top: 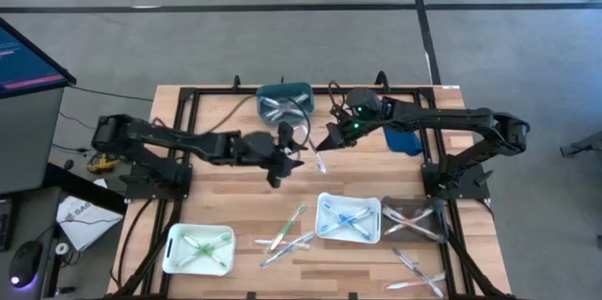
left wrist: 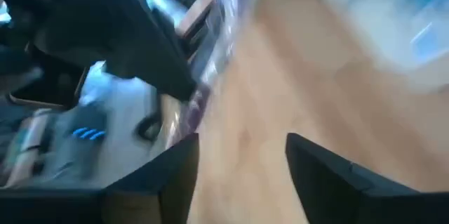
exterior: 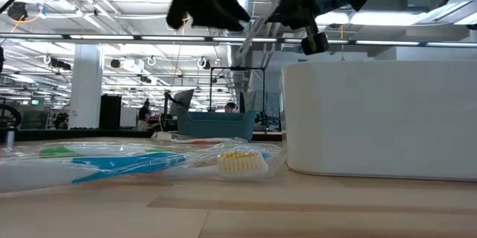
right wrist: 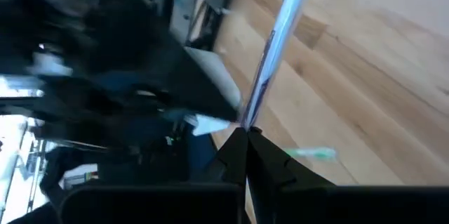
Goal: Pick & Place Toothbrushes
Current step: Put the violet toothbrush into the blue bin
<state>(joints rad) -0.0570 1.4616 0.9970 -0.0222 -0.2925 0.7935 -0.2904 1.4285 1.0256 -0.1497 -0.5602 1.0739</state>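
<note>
My right gripper (top: 329, 140) hovers over the table's middle, in front of the teal bin (top: 285, 101), and is shut on a wrapped toothbrush (top: 320, 160) with a clear, bluish-purple handle (right wrist: 275, 38). My left gripper (top: 281, 156) is open just to its left at about the same height. In the left wrist view the gripper (left wrist: 242, 164) has its fingers apart, and the wrapped toothbrush (left wrist: 205, 87) shows beyond them. More toothbrushes lie flat: green ones in the white tray (top: 199, 248), blue ones in the white tray (top: 348, 217), some in the clear tray (top: 415, 219), loose ones on the wood (top: 287, 232). My right gripper pinches the wrapped toothbrush between its two fingertips (right wrist: 235, 147) partway along its length. The brush lies across the fingertips and sticks out on both sides of them. It is lifted clear of the table and slants down toward the near edge (exterior: 252, 33).
Loose wrapped toothbrushes lie near the front edge (top: 414, 272) and right before the low camera (exterior: 149, 163). A blue object (top: 404, 138) sits under the right arm. A black frame edges the table (top: 179, 112). Bare wood shows between the grippers and the trays.
</note>
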